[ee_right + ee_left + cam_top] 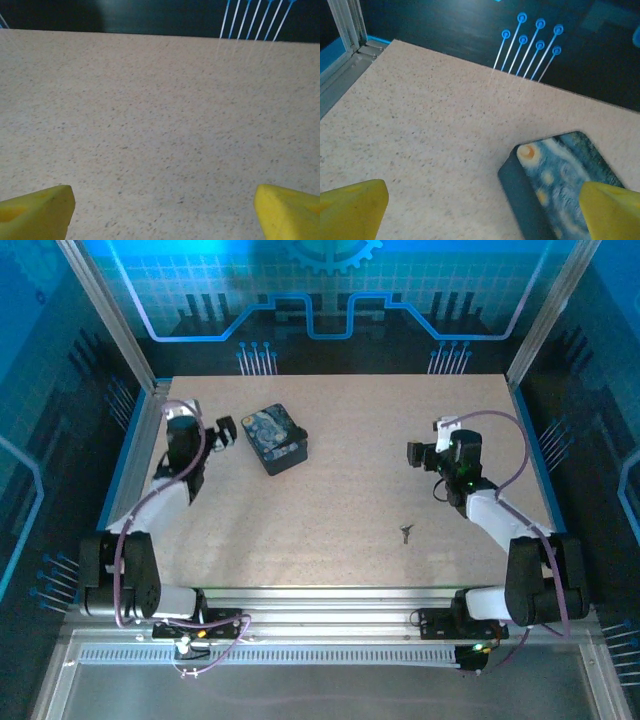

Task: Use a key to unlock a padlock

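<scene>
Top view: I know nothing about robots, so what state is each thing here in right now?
left fingers, wide open, holding nothing.
right fingers, wide open, holding nothing.
tin box, lid on, resting on the table, not gripped.
small metal piece, lying loose on the table, untouched; too small to tell whether locked.

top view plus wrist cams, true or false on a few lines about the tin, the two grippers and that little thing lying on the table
1. The tin sits on the left half of the table, right by the left gripper. True.
2. The left gripper is shut on the tin. False: its fingers stand wide apart, gripping nothing.
3. A small dark item lies on the table nearer the front edge than the right gripper. True.
4. The right gripper holds that item. False: it is open over bare table, apart from the item.
</scene>
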Robot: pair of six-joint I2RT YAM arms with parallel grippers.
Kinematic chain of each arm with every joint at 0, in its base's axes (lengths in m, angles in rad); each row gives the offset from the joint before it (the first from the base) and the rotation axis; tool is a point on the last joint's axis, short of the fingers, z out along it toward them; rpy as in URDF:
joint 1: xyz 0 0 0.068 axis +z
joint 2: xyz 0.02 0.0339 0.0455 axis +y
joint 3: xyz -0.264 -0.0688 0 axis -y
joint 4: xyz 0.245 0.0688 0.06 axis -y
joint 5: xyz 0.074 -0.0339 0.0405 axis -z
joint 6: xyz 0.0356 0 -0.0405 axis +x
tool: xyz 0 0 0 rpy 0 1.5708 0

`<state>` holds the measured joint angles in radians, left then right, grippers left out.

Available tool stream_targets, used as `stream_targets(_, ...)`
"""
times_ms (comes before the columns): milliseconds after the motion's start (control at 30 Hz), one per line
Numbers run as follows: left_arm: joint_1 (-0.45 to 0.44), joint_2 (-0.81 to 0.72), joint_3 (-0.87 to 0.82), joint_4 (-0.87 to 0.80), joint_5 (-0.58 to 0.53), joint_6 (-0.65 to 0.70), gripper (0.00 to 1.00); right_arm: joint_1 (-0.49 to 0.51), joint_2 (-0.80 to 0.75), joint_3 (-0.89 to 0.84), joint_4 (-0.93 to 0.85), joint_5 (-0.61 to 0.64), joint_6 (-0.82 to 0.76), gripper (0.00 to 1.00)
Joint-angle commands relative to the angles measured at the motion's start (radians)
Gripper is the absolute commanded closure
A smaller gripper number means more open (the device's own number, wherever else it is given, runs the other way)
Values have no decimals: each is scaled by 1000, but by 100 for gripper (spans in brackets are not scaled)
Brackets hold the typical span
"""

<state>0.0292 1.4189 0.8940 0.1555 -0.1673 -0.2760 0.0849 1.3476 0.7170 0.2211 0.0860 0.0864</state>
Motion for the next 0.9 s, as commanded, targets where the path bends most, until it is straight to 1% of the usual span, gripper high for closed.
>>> stream_targets(0, 4, 127, 175, -400, 55, -204, 1, 21, -7, 62, -199, -61, 60, 9)
stream_targets(67, 0, 207, 266, -475, 118, -278, 1, 45, -7, 93, -247, -67, 70, 10)
stream_targets(133, -16, 272, 325, -473, 172, -316, 1, 68, -8, 116, -280, -74, 80, 12)
stream_targets(267, -64, 380, 422, -458, 233, -319, 1, 118, -11, 137, -312, -80, 88, 13)
stream_targets(333, -93, 447, 481, -478, 269, -309, 4, 148, -9, 145, -328, -68, 89, 13)
stream_targets(467, -143, 527, 548, -537, 243, -270, 9, 174, -12, 156, -362, -56, 92, 14)
stream_targets(500, -153, 540, 556, -551, 242, -257, 13, 176, -16, 156, -368, -58, 94, 15)
stream_targets(600, -183, 564, 576, -593, 237, -181, 20, 178, -32, 154, -384, -64, 96, 16)
stream_targets(733, -234, 612, 632, -691, 263, -12, 29, 177, -43, 155, -408, -75, 96, 17)
stream_targets(867, -298, 629, 649, -737, 313, 149, 33, 178, -22, 156, -407, -94, 107, 17)
